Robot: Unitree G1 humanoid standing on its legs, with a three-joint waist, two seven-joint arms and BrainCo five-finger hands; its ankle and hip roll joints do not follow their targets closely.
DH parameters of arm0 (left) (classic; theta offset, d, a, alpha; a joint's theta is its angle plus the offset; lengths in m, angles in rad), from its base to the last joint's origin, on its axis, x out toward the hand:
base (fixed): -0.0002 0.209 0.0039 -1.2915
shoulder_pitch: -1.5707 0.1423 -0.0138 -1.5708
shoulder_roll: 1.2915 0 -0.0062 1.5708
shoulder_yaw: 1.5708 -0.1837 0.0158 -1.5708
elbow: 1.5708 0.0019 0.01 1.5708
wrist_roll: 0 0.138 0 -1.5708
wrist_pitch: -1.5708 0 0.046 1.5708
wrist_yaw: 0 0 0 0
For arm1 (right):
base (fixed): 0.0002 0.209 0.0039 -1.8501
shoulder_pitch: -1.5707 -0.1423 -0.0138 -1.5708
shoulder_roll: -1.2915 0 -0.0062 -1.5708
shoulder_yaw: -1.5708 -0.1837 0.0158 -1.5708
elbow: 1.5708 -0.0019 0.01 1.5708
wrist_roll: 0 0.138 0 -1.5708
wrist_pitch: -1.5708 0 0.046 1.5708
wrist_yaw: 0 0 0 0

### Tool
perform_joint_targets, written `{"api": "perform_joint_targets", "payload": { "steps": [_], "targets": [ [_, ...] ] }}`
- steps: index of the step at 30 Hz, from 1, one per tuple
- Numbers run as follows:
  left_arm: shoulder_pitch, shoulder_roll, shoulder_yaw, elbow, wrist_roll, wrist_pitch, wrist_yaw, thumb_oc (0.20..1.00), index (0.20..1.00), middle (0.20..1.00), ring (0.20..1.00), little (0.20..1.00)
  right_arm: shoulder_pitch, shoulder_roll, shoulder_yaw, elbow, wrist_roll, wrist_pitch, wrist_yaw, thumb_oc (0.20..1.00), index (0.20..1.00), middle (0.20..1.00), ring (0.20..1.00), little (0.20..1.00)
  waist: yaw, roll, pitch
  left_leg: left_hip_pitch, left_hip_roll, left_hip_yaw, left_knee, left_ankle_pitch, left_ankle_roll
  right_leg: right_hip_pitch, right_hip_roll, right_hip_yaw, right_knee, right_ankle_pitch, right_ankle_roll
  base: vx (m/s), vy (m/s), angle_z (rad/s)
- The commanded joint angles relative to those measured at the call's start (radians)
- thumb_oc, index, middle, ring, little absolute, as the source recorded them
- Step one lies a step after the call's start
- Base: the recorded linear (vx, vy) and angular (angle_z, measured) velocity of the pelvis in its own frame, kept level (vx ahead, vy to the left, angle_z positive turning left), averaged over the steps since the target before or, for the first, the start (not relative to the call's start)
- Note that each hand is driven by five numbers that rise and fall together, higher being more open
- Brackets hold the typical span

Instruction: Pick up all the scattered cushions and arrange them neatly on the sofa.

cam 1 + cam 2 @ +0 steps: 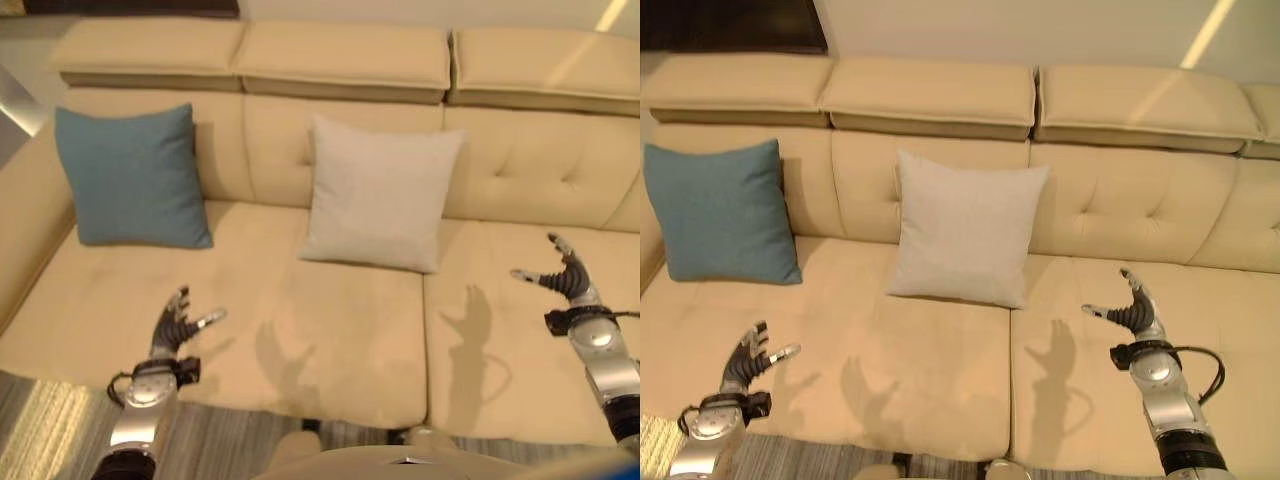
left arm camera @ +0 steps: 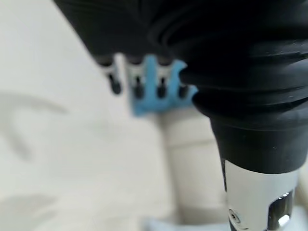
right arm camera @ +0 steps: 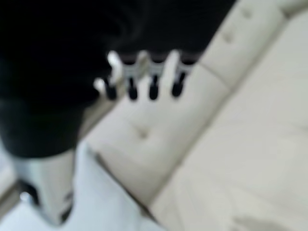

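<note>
A blue cushion (image 1: 132, 176) leans upright against the backrest at the left end of the beige sofa (image 1: 340, 340). A pale grey cushion (image 1: 378, 193) stands upright against the backrest in the middle. My left hand (image 1: 172, 328) hovers open over the front of the left seat, holding nothing. Over the right seat my right hand (image 1: 566, 275) is open too, fingers spread and empty. Past the left hand's fingers (image 2: 137, 83) the blue cushion (image 2: 149, 98) shows in the left wrist view. The right wrist view looks along the fingers (image 3: 153, 77) at the tufted backrest (image 3: 159, 120).
The sofa has a row of headrest pads (image 1: 345, 55) along the top and an armrest (image 1: 25, 215) at the left. Striped flooring (image 1: 60, 430) lies in front of the seat edge. The right seat (image 1: 1150, 320) carries no cushion.
</note>
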Motion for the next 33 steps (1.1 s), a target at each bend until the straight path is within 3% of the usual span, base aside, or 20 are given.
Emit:
{"api": "perform_joint_targets", "payload": {
  "steps": [1,7,15,18,19,22,28,30,31,32,33],
  "targets": [
    [-0.053,-0.008,0.0,0.162,0.142,-0.01,-0.027,1.0,1.0,1.0,1.0,1.0,-0.013,0.007,0.061,0.087,-0.06,-0.046,0.025,1.0,1.0,1.0,1.0,1.0,-0.006,-0.063,-0.002,0.086,-0.005,0.053,0.009,-0.077,-0.045,0.139,-0.024,-0.013,-0.249,0.123,0.076,-0.03,-0.032,-0.02],
    [-0.09,-0.091,-0.032,0.545,0.242,0.033,-0.003,1.0,1.0,1.0,1.0,1.0,-0.025,0.083,0.164,0.393,-0.094,-0.023,0.034,1.0,1.0,1.0,1.0,1.0,-0.01,-0.065,-0.001,0.129,0.012,0.068,0.039,-0.095,-0.043,0.185,-0.007,0.0,-0.245,0.103,0.062,0.0,-0.061,-0.14],
    [-0.117,-0.118,-0.059,0.623,0.262,0.044,0.002,1.0,1.0,1.0,1.0,1.0,-0.022,0.134,0.187,0.613,-0.087,0.003,0.023,1.0,1.0,1.0,1.0,1.0,-0.022,-0.071,0.019,0.114,0.029,0.054,0.067,-0.091,-0.052,0.199,0.009,0.008,-0.235,0.084,0.041,-0.04,-0.054,0.07],
    [-0.129,-0.138,-0.091,0.618,0.273,0.041,0.001,1.0,1.0,1.0,1.0,1.0,-0.029,0.137,0.21,0.686,-0.11,0.02,0.018,1.0,1.0,1.0,1.0,1.0,-0.003,-0.08,0.041,0.082,-0.019,-0.058,0.154,-0.15,-0.037,0.185,0.004,0.049,-0.235,0.101,0.041,-0.13,0.036,-0.02],
    [-0.129,-0.139,-0.091,0.619,0.273,0.041,0.001,1.0,1.0,1.0,1.0,1.0,-0.03,0.137,0.21,0.686,-0.11,0.02,0.017,1.0,1.0,1.0,1.0,1.0,-0.004,-0.08,0.04,0.079,-0.019,-0.059,0.158,-0.152,-0.036,0.184,0.004,0.048,-0.235,0.101,0.041,-0.14,0.066,-0.18],
    [-0.149,-0.164,-0.129,0.623,0.269,0.036,-0.005,1.0,1.0,1.0,1.0,1.0,-0.046,0.133,0.225,0.723,-0.133,0.038,0.019,1.0,1.0,1.0,1.0,1.0,-0.006,-0.072,0.043,0.05,-0.086,-0.18,0.203,-0.204,-0.011,0.122,-0.017,0.106,-0.212,0.136,0.057,-0.19,0.163,-0.34],
    [-0.155,-0.172,-0.145,0.636,0.28,0.037,-0.003,1.0,1.0,1.0,1.0,1.0,-0.067,0.15,0.235,0.731,-0.134,0.061,0.018,1.0,1.0,1.0,1.0,1.0,-0.005,-0.074,0.049,0.06,-0.146,-0.191,0.189,-0.219,0.03,0.016,-0.047,0.156,-0.189,0.21,0.085,-0.2,0.189,-0.84],
    [-0.159,-0.169,-0.141,0.637,0.275,0.037,-0.002,1.0,1.0,1.0,1.0,1.0,-0.076,0.156,0.24,0.724,-0.136,0.067,0.013,1.0,1.0,1.0,1.0,1.0,-0.002,-0.075,0.057,0.057,-0.156,-0.167,0.189,-0.214,0.04,-0.027,-0.057,0.147,-0.177,0.232,0.1,-0.24,0.129,-0.97],
    [-0.174,-0.151,-0.143,0.636,0.273,0.043,-0.002,1.0,1.0,1.0,1.0,1.0,-0.092,0.169,0.25,0.726,-0.133,0.067,0.007,1.0,1.0,1.0,1.0,1.0,0.02,-0.065,0.077,0.03,-0.143,-0.095,0.201,-0.201,0.044,-0.052,-0.088,0.031,-0.115,0.198,0.095,-0.21,0.064,-0.87],
    [-0.174,-0.151,-0.143,0.636,0.273,0.043,-0.002,1.0,1.0,1.0,1.0,1.0,-0.092,0.169,0.25,0.726,-0.133,0.067,0.007,1.0,1.0,1.0,1.0,1.0,0.02,-0.065,0.076,0.029,-0.143,-0.095,0.201,-0.201,0.044,-0.052,-0.088,0.03,-0.115,0.198,0.095,-0.33,0.123,-1.22],
    [-0.167,-0.143,-0.144,0.634,0.277,0.047,-0.003,1.0,1.0,1.0,1.0,1.0,-0.089,0.172,0.258,0.73,-0.136,0.061,0.007,1.0,1.0,1.0,1.0,1.0,0.039,-0.048,0.081,0.027,-0.125,-0.048,0.197,-0.187,0.054,-0.012,-0.115,-0.054,-0.024,0.134,0.062,-0.17,0.065,-1.48]
  ]
}}
